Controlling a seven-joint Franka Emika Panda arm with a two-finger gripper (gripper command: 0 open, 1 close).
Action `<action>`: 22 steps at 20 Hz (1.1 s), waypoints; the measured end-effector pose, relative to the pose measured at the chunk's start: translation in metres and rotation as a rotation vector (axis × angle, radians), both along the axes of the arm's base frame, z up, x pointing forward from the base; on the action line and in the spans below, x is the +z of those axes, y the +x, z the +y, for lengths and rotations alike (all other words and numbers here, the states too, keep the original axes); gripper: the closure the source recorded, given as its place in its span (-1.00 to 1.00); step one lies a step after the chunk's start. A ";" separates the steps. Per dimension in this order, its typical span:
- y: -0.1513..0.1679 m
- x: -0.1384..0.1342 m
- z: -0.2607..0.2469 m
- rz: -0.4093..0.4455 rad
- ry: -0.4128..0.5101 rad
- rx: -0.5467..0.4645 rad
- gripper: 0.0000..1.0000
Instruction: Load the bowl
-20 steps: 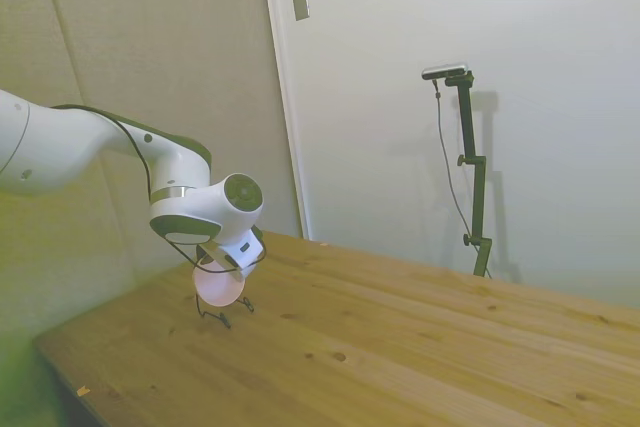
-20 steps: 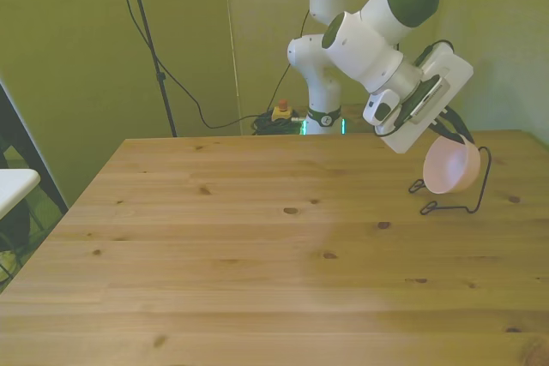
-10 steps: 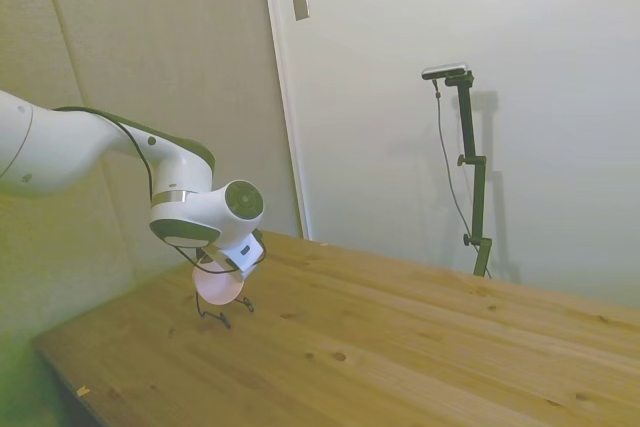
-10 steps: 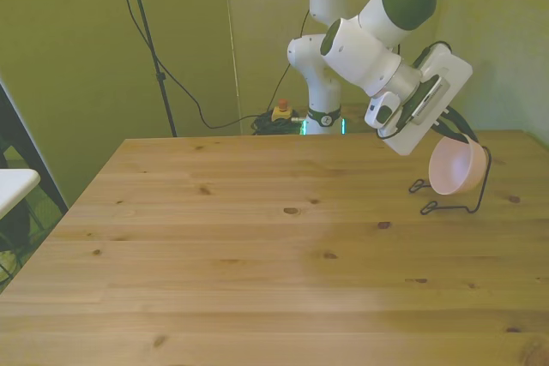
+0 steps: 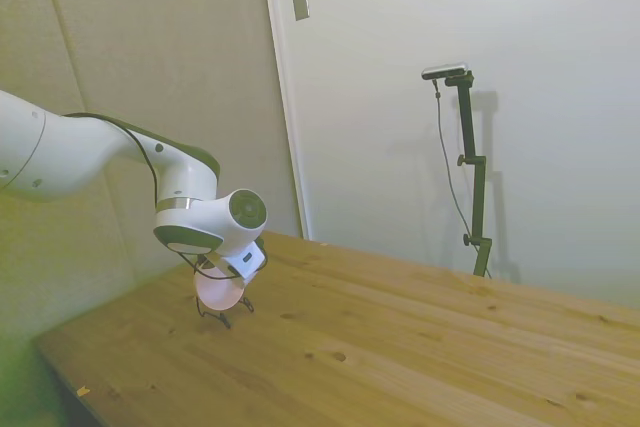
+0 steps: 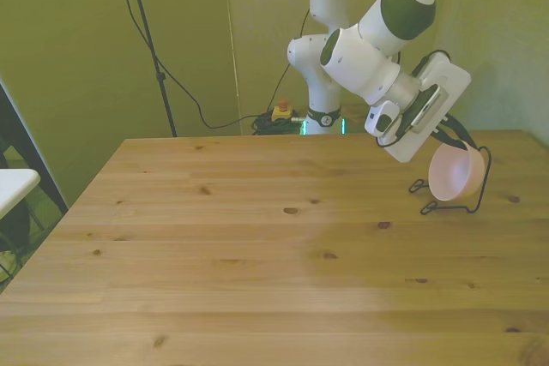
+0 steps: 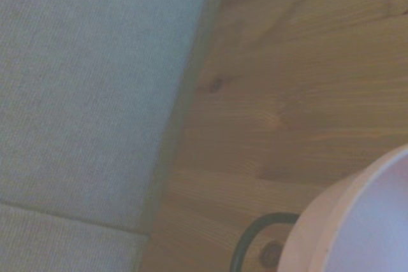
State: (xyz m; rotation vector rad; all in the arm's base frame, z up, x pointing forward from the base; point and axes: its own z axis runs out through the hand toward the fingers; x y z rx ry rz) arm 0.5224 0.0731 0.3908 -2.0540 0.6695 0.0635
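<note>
Reaching: the white arm [image 6: 364, 57] bent down from its elbow, wrist tipped over so the gripper [image 6: 452, 137] pointed down and toward the front view's right.
Arm in side view: forearm [image 5: 60, 152] ran nearly level, then the wrist [image 5: 215, 222] curled downward over the table's corner.
Fingers: hidden behind the wrist flange and the bowl in the side view; the front view showed them closed, their tips at the bowl's rim.
Bowl: the pale pink bowl [image 6: 452, 174] sat directly below the fingers, tilted on its side, its opening facing the front camera and a little to that view's left.
Rack: the thin dark wire rack [image 6: 477, 186] stood just beyond the bowl from the fingers, its loop curving round the bowl's back; whether the two touched was unclear.
Wrist view: bowl rim [image 7: 357, 221] and a wire loop [image 7: 252, 240] lay close together over the wooden table [image 7: 306, 81].
</note>
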 end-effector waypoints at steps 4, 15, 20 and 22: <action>0.001 -0.004 0.000 0.005 -0.001 0.001 1.00; 0.002 -0.013 0.000 0.014 0.001 0.002 -1.00; 0.002 -0.013 0.000 0.012 0.000 0.004 -1.00; 0.002 -0.013 0.000 0.010 0.000 0.005 -1.00</action>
